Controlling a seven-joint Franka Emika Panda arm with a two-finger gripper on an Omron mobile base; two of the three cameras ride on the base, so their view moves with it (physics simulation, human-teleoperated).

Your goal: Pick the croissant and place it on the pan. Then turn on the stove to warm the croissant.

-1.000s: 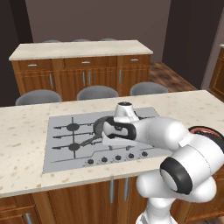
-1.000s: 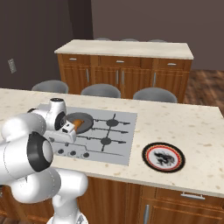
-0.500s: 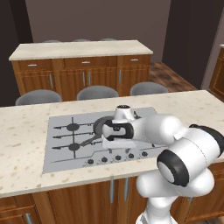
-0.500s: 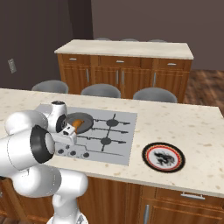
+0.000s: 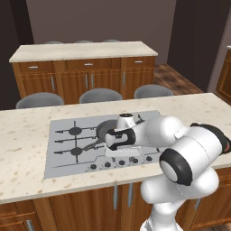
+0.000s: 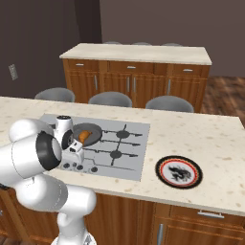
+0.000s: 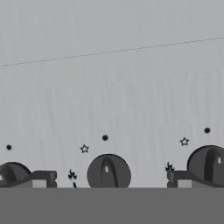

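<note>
The brown croissant (image 6: 85, 136) lies in the dark round pan (image 6: 88, 130) on a back burner of the stove (image 6: 129, 158). From the left base view the pan (image 5: 104, 128) shows behind my hand, its handle running down-left. My gripper (image 6: 76, 158) points down just in front of the pan, over the row of black knobs (image 6: 76, 167). It is open and holds nothing. Seen from the hand, the gripper (image 7: 109, 179) is close above the silver stove surface (image 7: 113, 87), with one knob (image 7: 108, 173) centred between the two fingertips (image 7: 41, 177).
A red-rimmed plate (image 6: 179, 171) sits on the counter right of the stove. Two more knobs (image 7: 209, 165) flank the centred one. Grey stools (image 5: 100, 95) line the far side of the island, with a wooden cabinet run (image 5: 85, 72) behind them.
My hand has come away from over the pan, moving down and toward the front edge of the stove, to the knob row. The jaws stay open. The croissant has not moved.
</note>
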